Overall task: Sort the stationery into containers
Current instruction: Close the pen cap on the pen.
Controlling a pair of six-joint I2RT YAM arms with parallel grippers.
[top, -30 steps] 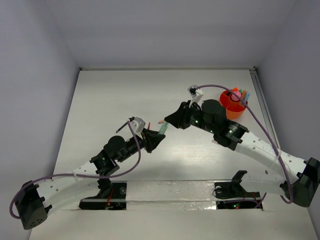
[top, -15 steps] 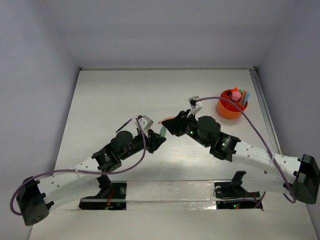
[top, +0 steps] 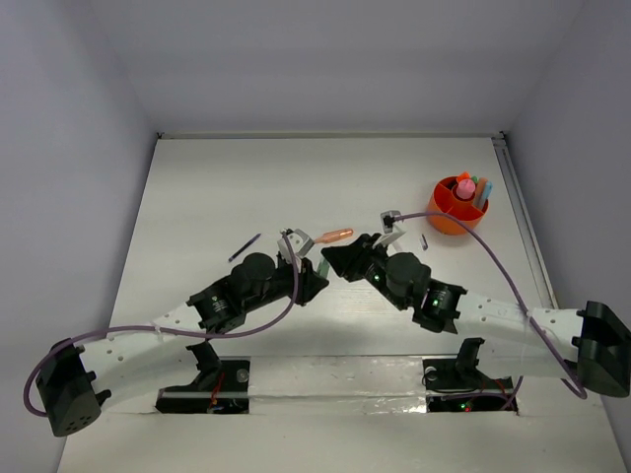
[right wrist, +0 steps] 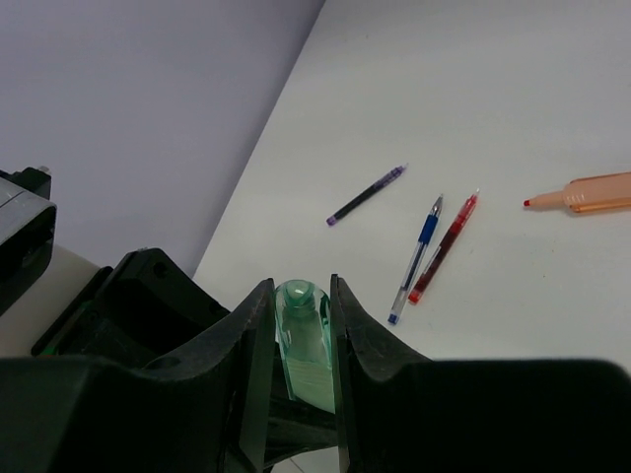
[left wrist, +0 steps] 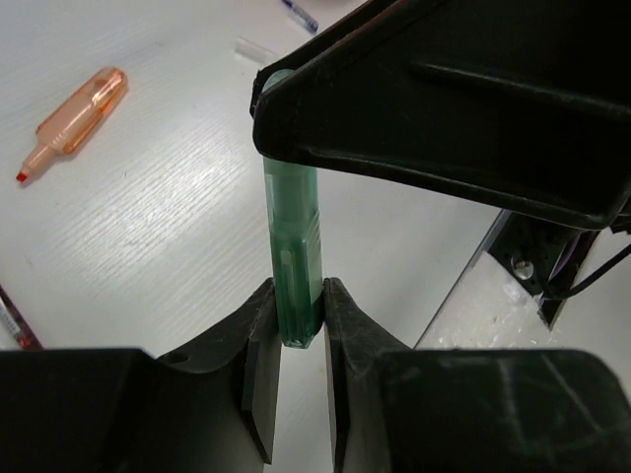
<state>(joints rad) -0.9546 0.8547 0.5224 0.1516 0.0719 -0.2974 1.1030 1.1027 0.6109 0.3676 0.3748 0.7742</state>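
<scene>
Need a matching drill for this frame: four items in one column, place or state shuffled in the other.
1. green marker
2. orange highlighter
3. red pen
4. cup

a. lying beside the blue pen
b. far right, upright, partly filled
c. clamped by left gripper and right gripper
d. lying flat, orange body, red tip

Pairs: 1-c, 2-d, 3-a, 4-b

Overhead; two wrist close-ups of marker (left wrist: pixel 296 246)
</scene>
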